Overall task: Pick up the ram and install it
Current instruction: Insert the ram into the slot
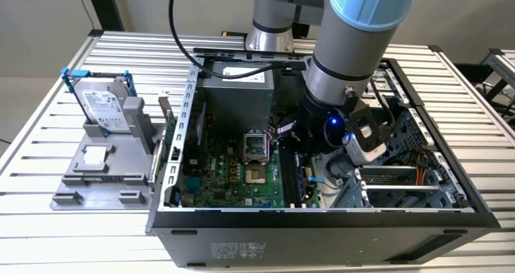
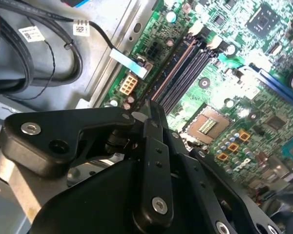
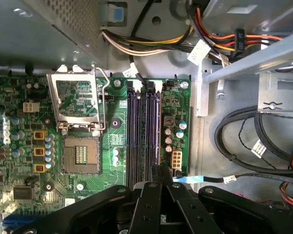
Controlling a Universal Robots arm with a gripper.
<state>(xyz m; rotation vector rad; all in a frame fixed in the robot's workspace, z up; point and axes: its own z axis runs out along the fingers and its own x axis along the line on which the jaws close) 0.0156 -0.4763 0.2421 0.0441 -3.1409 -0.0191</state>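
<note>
The ram (image 3: 157,131): long, thin, dark stick, seen edge-on in both wrist views (image 2: 178,68). A reddish-brown strip shows along one long edge in the second wrist view.

Pose: standing on edge, lengthwise parallel to the memory slots (image 3: 136,131).

Position: over the outermost slot of the row, on the side nearest the motherboard (image 3: 112,122) edge. Near end runs in between the pinched fingertips of the gripper (image 3: 161,171).

Seating: edge-on angle is poor; cannot tell whether it sits down in the slot or just above it.

Exterior view: possibly the dark strip (image 1: 302,176) low inside the case.
</note>
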